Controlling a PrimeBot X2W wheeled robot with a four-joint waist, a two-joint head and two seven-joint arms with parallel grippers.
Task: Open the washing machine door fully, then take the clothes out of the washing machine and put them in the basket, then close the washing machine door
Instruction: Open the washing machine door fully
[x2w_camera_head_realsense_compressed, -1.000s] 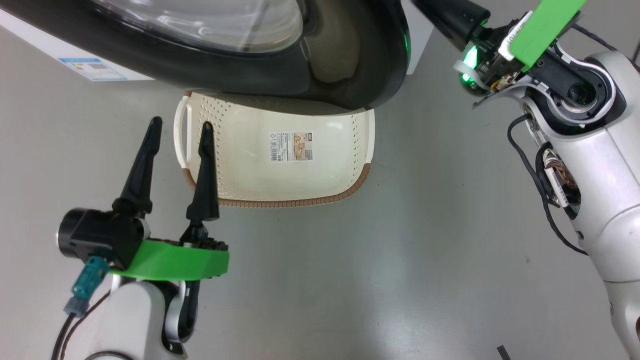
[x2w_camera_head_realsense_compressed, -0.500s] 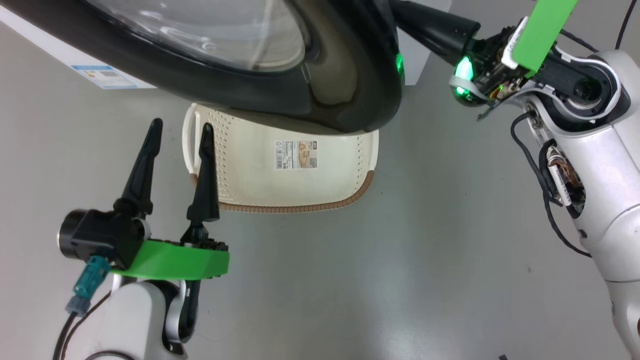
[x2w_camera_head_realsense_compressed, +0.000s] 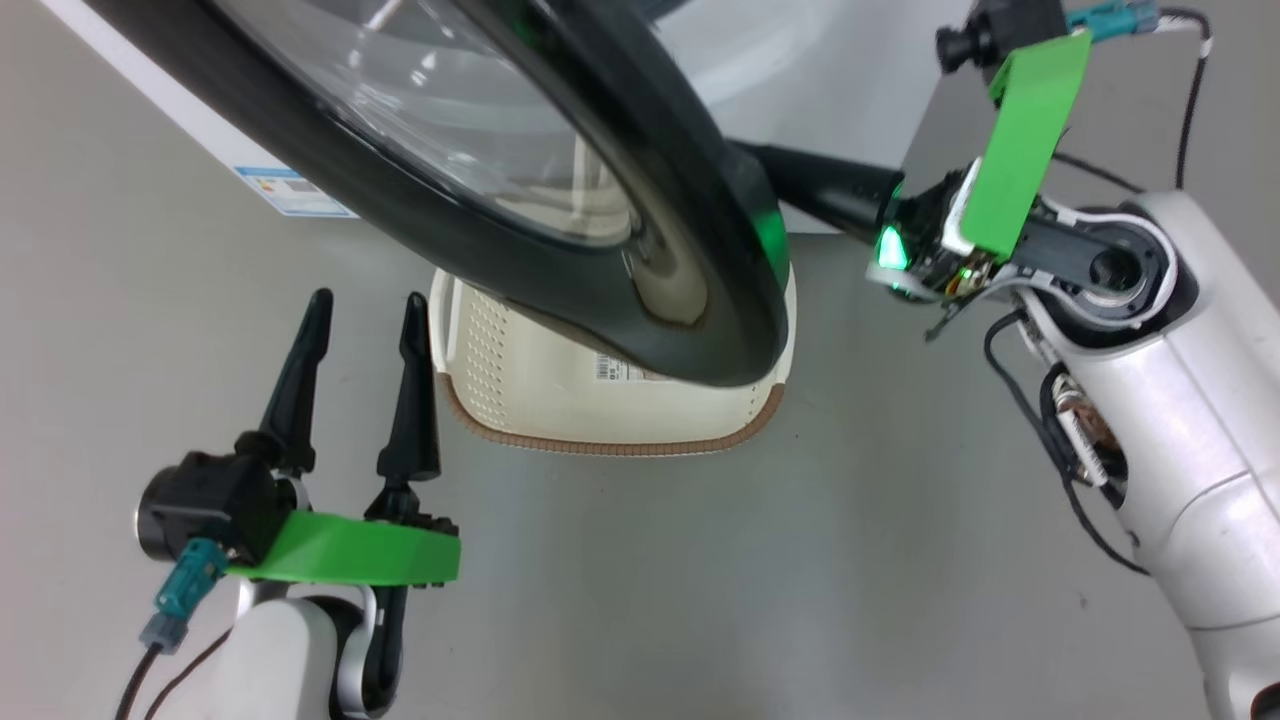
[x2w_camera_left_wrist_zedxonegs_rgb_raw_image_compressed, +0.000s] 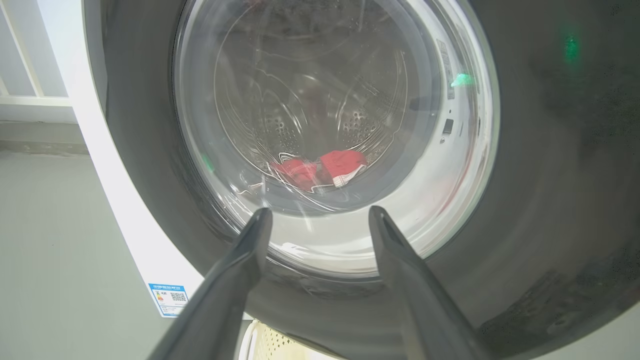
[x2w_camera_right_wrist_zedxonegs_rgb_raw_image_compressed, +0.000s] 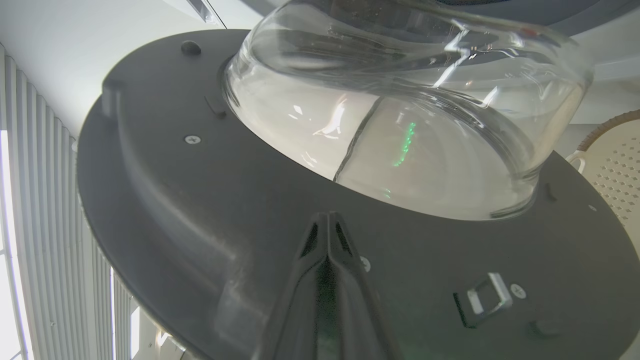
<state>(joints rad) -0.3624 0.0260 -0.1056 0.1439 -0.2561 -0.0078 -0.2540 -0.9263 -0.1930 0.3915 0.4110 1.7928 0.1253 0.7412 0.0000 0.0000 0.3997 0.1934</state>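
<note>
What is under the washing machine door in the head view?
The cream basket stands on the floor under the washing machine door. The door's black rim covers its far side and most of its paper label.

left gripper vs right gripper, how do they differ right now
The left gripper stands wide open; the right gripper has its fingers pressed together. The left gripper hovers beside the basket, facing the glass front of the washing machine door; the right gripper reaches behind the door, pointing at its grey inner face. Both have long dark fingers and hold nothing.
</note>
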